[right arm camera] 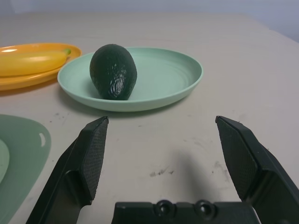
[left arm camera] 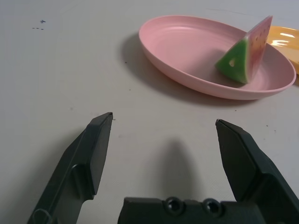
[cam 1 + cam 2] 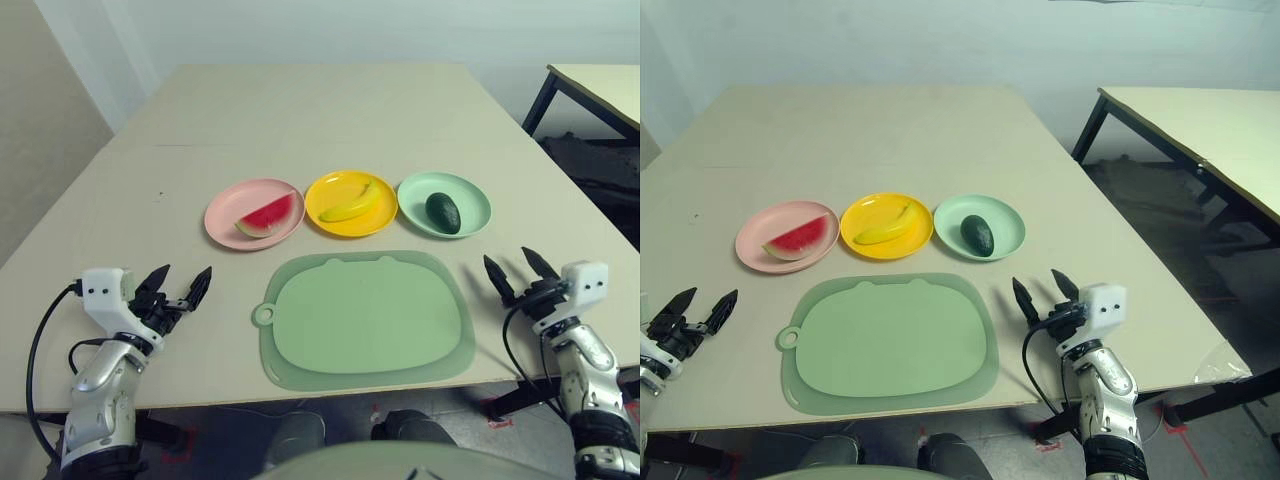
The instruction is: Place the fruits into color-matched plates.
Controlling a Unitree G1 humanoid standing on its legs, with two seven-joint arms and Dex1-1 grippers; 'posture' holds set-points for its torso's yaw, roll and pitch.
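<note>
Left eye view, looking down over the robot's forearms at a beige table [image 3: 330, 110]: nearest the camera, the left gripper [image 3: 181, 286] and the right gripper [image 3: 520, 269] rest at either side of the near edge, each with its black fingers spread wide and holding nothing. Between them lies a pale green cutting mat [image 3: 366, 316], flat and bare, with a small ring tab at its left corner. Just beyond the mat stand three round plates in a row, close beside one another. On the left, the pink plate [image 3: 222, 214] carries the red watermelon wedge [image 3: 267, 216], its green rind turned toward the robot. In the middle, the yellow plate [image 3: 329, 191] holds the curved banana [image 3: 351, 205]. On the right, the mint green plate [image 3: 472, 205] holds the dark green avocado [image 3: 443, 212], lying toward its near left side. The left wrist view shows the wedge standing on edge inside the pink plate, well ahead of the open fingers. Farther off to the right, a second table [image 3: 1210, 125] with black legs stands apart.
</note>
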